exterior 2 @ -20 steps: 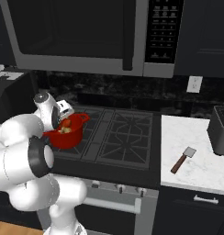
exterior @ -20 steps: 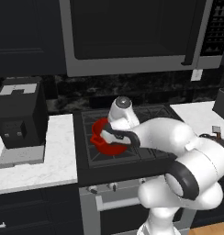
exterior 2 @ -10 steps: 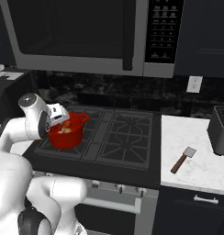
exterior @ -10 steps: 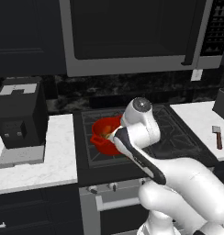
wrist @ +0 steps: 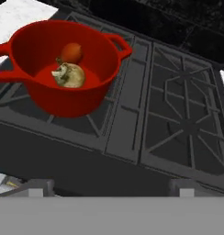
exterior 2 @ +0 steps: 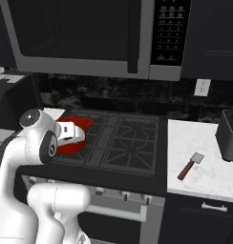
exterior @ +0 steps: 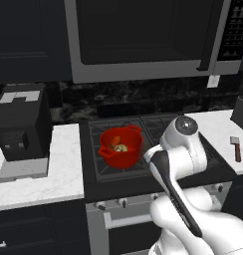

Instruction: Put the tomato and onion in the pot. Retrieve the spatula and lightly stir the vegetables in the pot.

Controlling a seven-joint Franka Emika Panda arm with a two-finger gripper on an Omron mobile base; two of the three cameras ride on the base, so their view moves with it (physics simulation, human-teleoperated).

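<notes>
Lifting clear of the pot (wrist: pixel 63 69), the arm has been swung back from over the left burner within the last second, and the gripper is left spread wide with nothing held. The tomato (wrist: pixel 70 53) and onion (wrist: pixel 69 75) are seen touching on the pot floor, tomato at twelve o'clock of the onion. The spatula (exterior 2: pixel 190 165) lies untouched on the right counter (exterior 2: pixel 206 171), at three o'clock of the stove (exterior 2: pixel 132 143); retrieval is judged next.
</notes>
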